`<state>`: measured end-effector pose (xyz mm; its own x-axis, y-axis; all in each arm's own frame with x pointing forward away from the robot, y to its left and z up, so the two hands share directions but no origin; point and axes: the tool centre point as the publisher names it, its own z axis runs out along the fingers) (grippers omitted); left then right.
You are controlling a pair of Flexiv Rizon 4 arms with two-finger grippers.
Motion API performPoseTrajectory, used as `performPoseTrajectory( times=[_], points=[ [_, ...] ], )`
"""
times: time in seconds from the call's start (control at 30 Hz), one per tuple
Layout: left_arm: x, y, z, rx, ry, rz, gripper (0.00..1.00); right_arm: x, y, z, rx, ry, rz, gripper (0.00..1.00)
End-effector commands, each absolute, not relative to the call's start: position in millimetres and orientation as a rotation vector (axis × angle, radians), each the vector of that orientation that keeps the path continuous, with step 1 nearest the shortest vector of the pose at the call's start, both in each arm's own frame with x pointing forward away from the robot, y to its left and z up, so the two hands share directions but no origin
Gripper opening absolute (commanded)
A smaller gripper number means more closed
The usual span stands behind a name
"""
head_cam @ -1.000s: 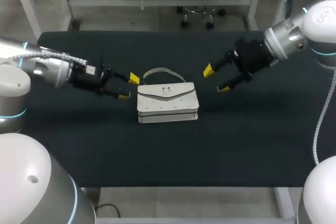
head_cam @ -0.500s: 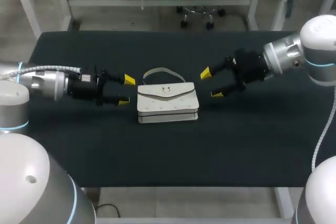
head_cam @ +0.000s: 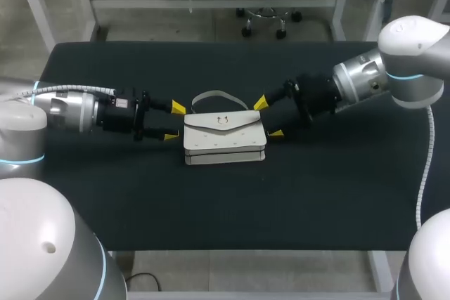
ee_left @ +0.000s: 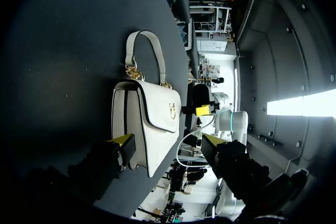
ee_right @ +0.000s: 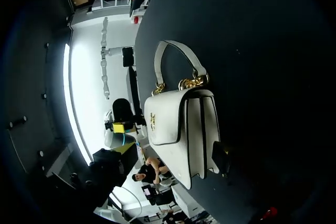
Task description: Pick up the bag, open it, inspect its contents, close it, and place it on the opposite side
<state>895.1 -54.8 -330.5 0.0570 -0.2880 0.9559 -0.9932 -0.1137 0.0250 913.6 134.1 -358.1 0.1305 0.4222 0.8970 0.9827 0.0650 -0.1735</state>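
Observation:
A small white handbag (head_cam: 224, 137) with a curved handle (head_cam: 219, 95) and a gold clasp lies flat in the middle of the table, flap shut. My left gripper (head_cam: 174, 121) is open just off the bag's left end, with one yellow tip by the back corner and the other beside the middle of that end. My right gripper (head_cam: 268, 118) is open at the bag's right end, its tips placed likewise. In the left wrist view the bag (ee_left: 149, 127) lies right ahead of and between my left gripper's fingers (ee_left: 167, 142). The right wrist view shows the bag (ee_right: 178, 124) close ahead of my right gripper (ee_right: 170, 158), handle pointing away.
The bag rests on a black-covered table (head_cam: 316, 194) that spans most of the head view. Its front edge runs across the lower part and its back edge lies behind the handle. Both arms stretch low over the cloth from either side.
Both arms have closed in on the bag. The right gripper came down and left to the bag's right end. The left gripper edged right. Both sets of fingers have narrowed a little.

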Motion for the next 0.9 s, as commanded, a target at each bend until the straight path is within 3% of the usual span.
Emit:
performPoseTrajectory(
  times=[0.03,0.37,0.5,0.7,0.9],
  points=[
    [899.7,-56.8,-337.7,1.529,-1.321,1.098,0.86,920.2,139.5,-360.0,-1.450,-1.445,-0.751,0.89],
    [907.8,-59.9,-351.7,1.560,-1.283,1.085,0.79,922.9,146.9,-362.7,-1.442,-1.443,-0.728,0.73],
    [909.4,-63.4,-352.8,1.551,-1.265,1.084,0.63,922.7,149.9,-363.7,-1.440,-1.445,-0.723,0.62],
    [912.8,-66.8,-355.7,1.563,-1.250,1.086,0.58,922.5,151.7,-364.7,-1.433,-1.442,-0.725,0.61],
    [919.6,-73.3,-359.0,1.583,-1.234,1.083,0.46,921.9,152.3,-365.3,-1.432,-1.442,-0.726,0.62]
  ],
)
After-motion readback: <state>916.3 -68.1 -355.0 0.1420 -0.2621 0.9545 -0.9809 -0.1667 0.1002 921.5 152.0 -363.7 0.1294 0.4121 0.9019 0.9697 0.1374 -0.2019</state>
